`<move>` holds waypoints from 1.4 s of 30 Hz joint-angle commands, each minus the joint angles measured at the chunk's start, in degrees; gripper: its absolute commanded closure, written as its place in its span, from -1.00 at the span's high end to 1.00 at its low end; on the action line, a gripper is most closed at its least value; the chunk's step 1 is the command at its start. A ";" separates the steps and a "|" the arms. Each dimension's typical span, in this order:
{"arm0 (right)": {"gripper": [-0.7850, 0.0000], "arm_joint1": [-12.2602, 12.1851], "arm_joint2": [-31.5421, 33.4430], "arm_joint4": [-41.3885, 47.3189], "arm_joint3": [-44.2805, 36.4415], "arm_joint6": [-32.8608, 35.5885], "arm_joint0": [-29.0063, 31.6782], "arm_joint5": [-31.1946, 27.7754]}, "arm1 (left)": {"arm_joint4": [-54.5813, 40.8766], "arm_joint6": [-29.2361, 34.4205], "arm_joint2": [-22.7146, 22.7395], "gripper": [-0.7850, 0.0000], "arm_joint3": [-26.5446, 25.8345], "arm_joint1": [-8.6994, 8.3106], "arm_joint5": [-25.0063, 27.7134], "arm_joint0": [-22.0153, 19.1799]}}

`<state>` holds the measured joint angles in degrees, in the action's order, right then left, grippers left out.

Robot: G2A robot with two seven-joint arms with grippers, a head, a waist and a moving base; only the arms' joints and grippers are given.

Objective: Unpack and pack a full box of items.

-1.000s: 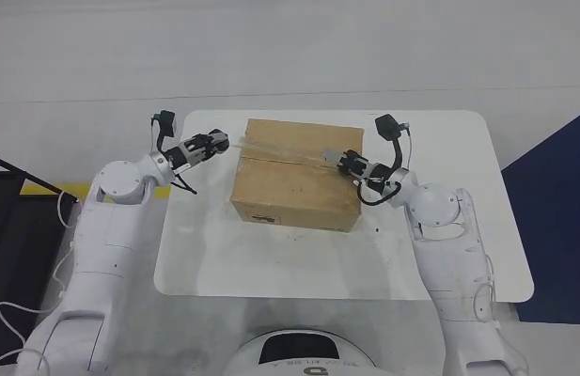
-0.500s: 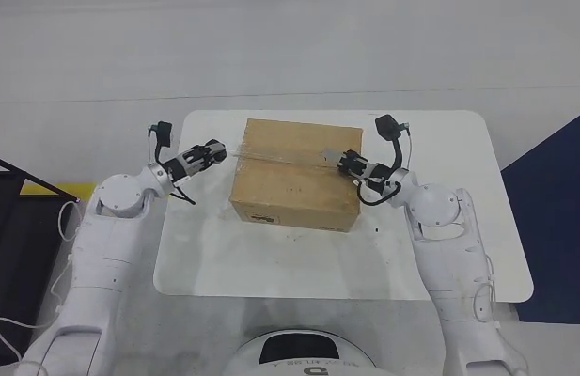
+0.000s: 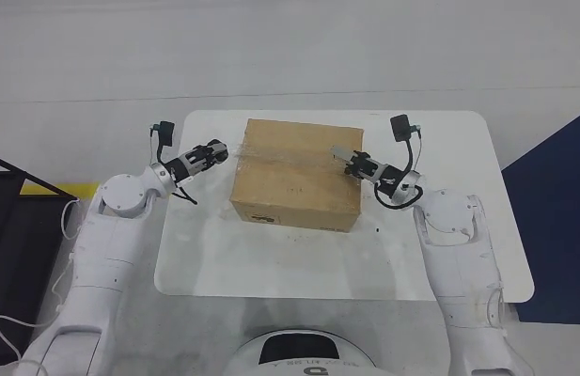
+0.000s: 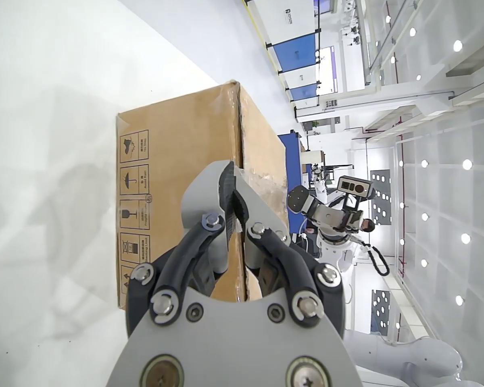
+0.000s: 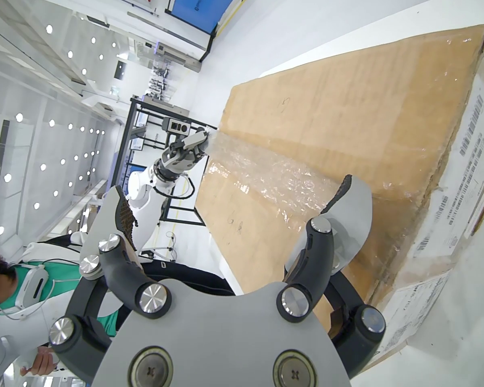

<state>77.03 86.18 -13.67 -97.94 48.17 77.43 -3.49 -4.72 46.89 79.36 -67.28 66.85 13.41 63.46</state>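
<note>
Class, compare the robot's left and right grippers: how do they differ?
The left gripper has its fingers shut; the right gripper has them spread open. The left gripper sits just off the box at one end; the right gripper is above the box's top at the other end. Both point along the taped seam.

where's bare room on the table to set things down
The widest bare table is the strip between the box and the near edge. It is crowded at both box ends: the left gripper pinches the tape, and the right gripper hovers open.
</note>
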 commanded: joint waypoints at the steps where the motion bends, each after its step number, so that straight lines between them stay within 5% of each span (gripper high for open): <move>1: 1.00 -0.17 0.04 0.22 -0.18 -0.14 0.13 -0.05 | 0.51 -0.51 0.09 -1.00 -0.55 -0.11 0.67 0.33; 19: 1.00 -1.31 -1.33 2.30 -0.10 -1.23 -0.51 -0.36 | 6.66 -6.19 -0.37 -1.00 -3.14 -0.79 5.41 3.86; 42: 1.00 -3.07 1.71 11.19 2.35 2.36 -0.46 -0.80 | 7.37 -8.21 -3.72 -1.00 0.01 -0.44 4.97 1.66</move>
<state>73.95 87.89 -2.54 -95.57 50.49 76.95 -4.25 2.77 38.71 75.74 -67.44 66.39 18.40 65.20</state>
